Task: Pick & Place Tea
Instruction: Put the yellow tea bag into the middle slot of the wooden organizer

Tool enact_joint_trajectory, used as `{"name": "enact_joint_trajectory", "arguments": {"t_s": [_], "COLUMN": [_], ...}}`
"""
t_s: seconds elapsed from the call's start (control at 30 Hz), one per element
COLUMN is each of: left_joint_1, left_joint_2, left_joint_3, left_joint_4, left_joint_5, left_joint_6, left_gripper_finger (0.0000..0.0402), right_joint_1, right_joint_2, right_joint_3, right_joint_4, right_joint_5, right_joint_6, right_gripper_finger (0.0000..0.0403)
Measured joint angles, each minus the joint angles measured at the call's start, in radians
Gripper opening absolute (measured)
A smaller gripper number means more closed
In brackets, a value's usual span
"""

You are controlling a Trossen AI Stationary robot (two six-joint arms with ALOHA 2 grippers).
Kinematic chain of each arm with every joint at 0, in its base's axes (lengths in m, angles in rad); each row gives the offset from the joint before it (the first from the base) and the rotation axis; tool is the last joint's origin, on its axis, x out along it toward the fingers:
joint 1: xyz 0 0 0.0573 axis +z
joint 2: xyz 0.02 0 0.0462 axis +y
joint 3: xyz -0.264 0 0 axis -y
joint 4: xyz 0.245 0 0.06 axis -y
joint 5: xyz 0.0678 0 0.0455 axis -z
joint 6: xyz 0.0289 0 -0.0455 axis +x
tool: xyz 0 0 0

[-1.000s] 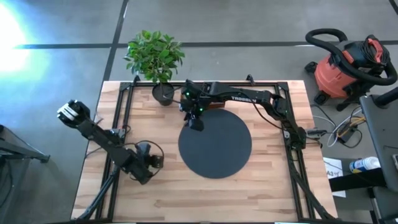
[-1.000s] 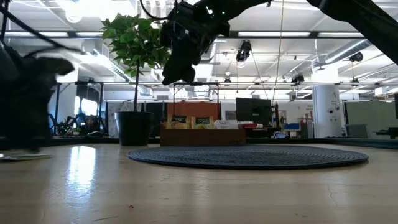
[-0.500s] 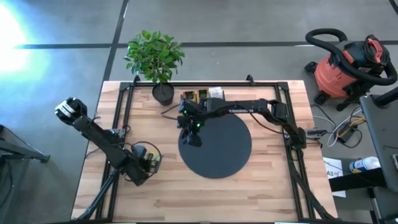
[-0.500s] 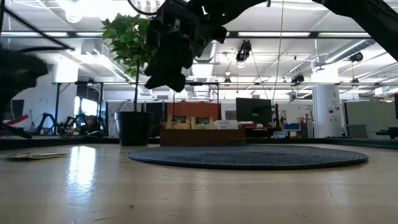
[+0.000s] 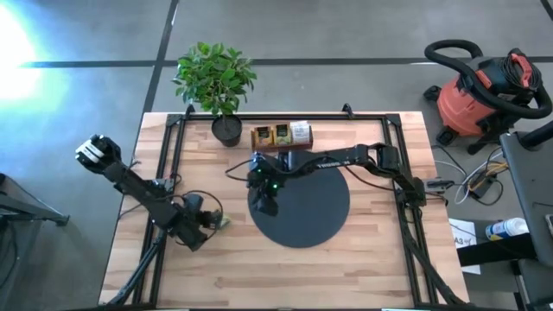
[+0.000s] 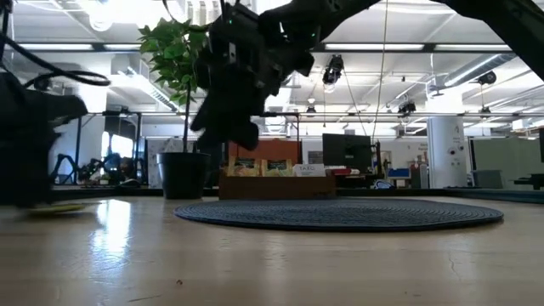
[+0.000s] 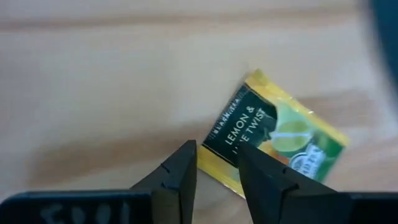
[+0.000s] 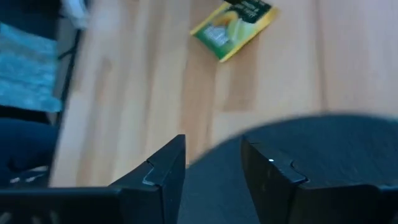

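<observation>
One yellow-green tea sachet (image 7: 273,137) is at my left gripper, left of the black disc (image 5: 311,207); it also shows in the right wrist view (image 8: 233,22) and the low view (image 6: 55,206). My left gripper (image 7: 217,152) is low at the sachet's nearer edge, its fingers a narrow gap apart. My right gripper (image 8: 213,149) hangs open and empty above the disc's left rim (image 5: 266,203). More sachets stand in the brown tray (image 5: 281,136) at the far edge. My left gripper points down at the sachet's dark-printed edge (image 7: 227,146), with one fingertip (image 7: 249,165) in front of it. I cannot tell whether the fingers touch the sachet.
A potted plant (image 5: 216,78) stands at the far left, beside the tray. Black frame rails (image 5: 168,155) run along the table's left and right sides. Bare wood lies along the near edge. A red shop vacuum (image 5: 484,91) stands on the floor off the table's right.
My right gripper has swung from the tray toward the near edge along the disc's left rim and has come lower, uncovering the tray in the high view. My left gripper rose a little, then came down again at the sachet.
</observation>
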Motion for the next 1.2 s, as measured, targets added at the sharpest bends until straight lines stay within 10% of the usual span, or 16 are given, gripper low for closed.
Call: {"name": "enact_joint_trajectory", "arguments": {"t_s": [0.27, 0.6, 1.2], "left_joint_1": [0.041, 0.073, 0.152], "left_joint_2": [0.057, 0.172, 0.306], "left_joint_3": [-0.071, -0.073, -0.004], "left_joint_4": [0.344, 0.483, 0.64], "left_joint_5": [-0.262, -0.259, -0.272], "left_joint_6": [0.108, 0.153, 0.158], "left_gripper_finger": [0.0094, 0.0094, 0.0094], "right_joint_1": [-0.016, -0.052, -0.009], "right_joint_2": [-0.001, 0.045, 0.063], "right_joint_3": [-0.106, -0.166, -0.168], "right_joint_4": [-0.006, 0.209, 0.201], "right_joint_5": [0.057, -0.08, -0.032], "right_joint_6": [0.054, 0.408, 0.46], "right_gripper_finger": [0.0143, 0.0164, 0.0175]}}
